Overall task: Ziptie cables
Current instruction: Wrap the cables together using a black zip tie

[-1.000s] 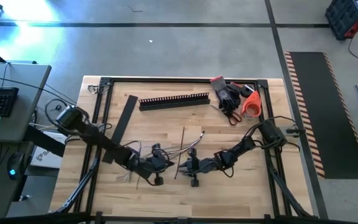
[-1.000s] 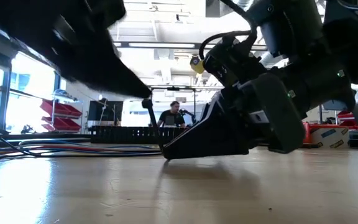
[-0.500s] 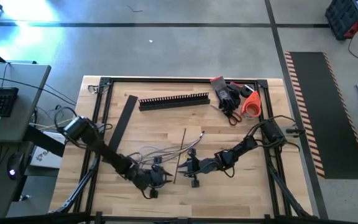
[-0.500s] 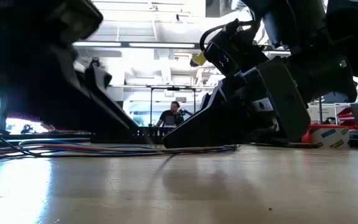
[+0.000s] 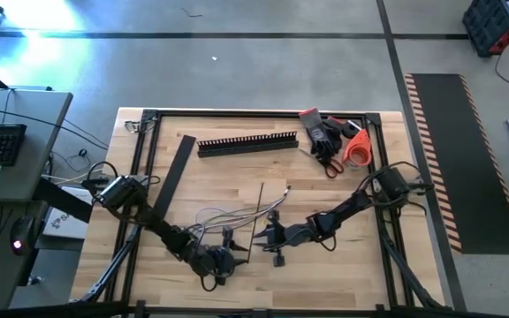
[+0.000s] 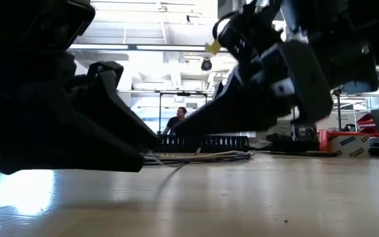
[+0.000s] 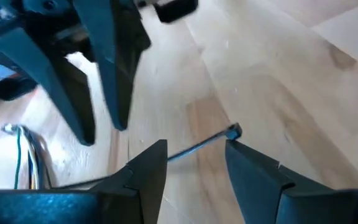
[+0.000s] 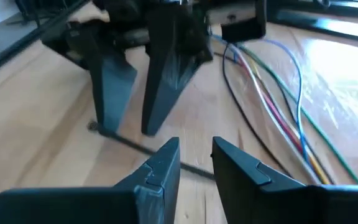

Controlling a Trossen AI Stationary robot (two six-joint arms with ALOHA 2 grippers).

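Wooden tabletop (image 5: 343, 274) carries the cables (image 5: 237, 215) loose near its centre, the left tool (image 5: 225, 261) at their six o'clock and the right tool (image 5: 266, 236) at four o'clock, both spread and seemingly straddling a thin dark rod (image 8: 160, 153).

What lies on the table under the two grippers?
A thin black zip tie lies flat on the wood between the left gripper and the right gripper, both open. Its far part is hidden by the fingers. The cables lie beside it.
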